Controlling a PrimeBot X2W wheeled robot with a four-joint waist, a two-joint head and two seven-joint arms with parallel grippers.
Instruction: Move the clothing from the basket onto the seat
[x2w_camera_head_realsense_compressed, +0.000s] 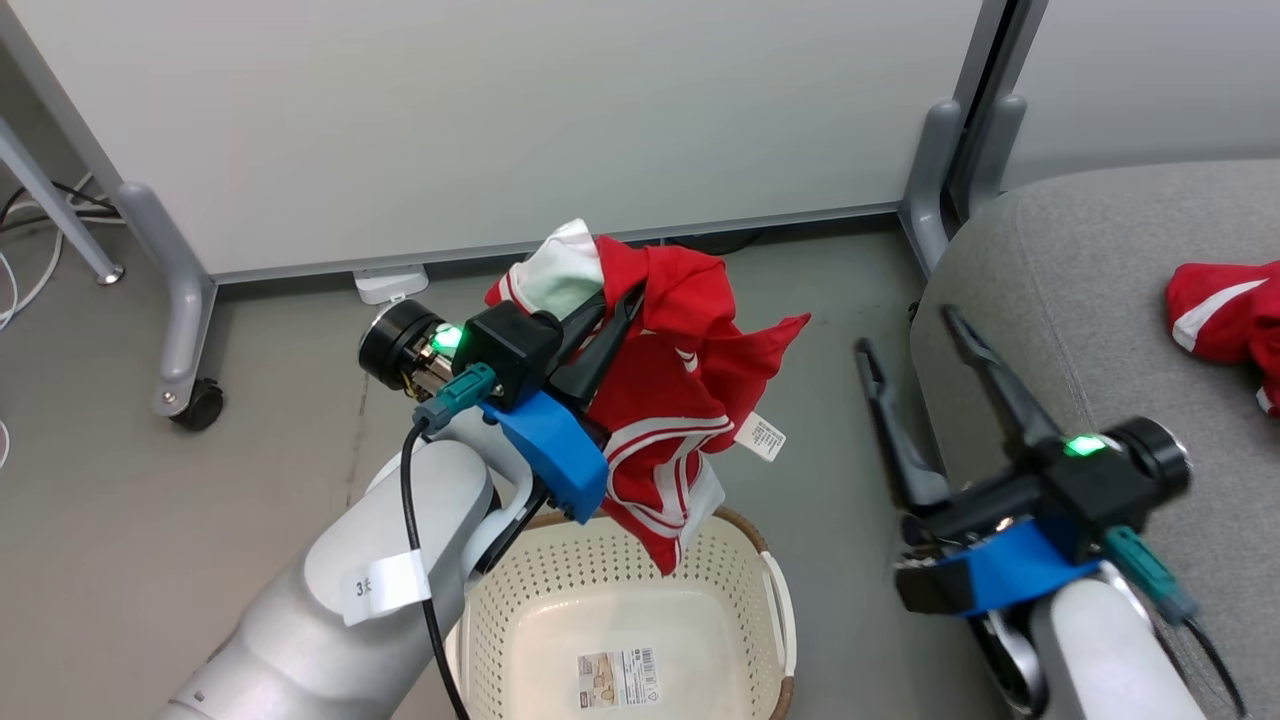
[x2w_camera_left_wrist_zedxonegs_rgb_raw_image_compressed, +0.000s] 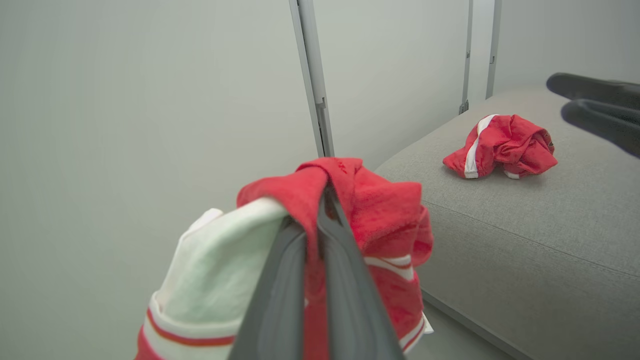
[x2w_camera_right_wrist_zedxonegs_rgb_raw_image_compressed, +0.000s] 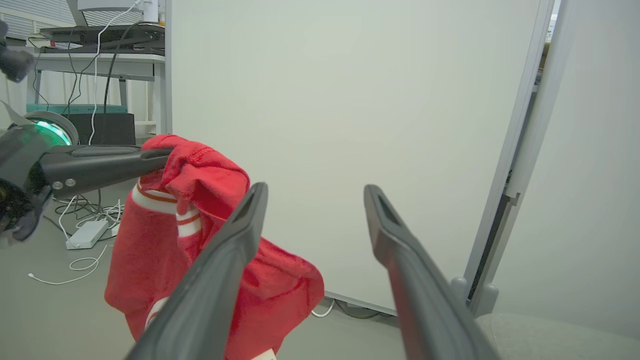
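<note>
Left gripper (x2w_camera_head_realsense_compressed: 632, 298) pressed together on a red jersey (x2w_camera_head_realsense_compressed: 680, 400), held up over the basket (x2w_camera_head_realsense_compressed: 776, 600).
The long dark fingers pinch a fold near the jersey's top, and the rest of the cloth hangs down with its lowest end above the basket's far rim. A paper label (x2w_camera_head_realsense_compressed: 617, 678) lies on the basket floor. The right gripper (x2w_camera_head_realsense_compressed: 908, 332) is spread wide and holds nothing, just beside the seat's (x2w_camera_head_realsense_compressed: 1080, 280) rounded corner. A second red garment (x2w_camera_head_realsense_compressed: 1225, 315) lies crumpled on the seat, well in from that corner.
</note>
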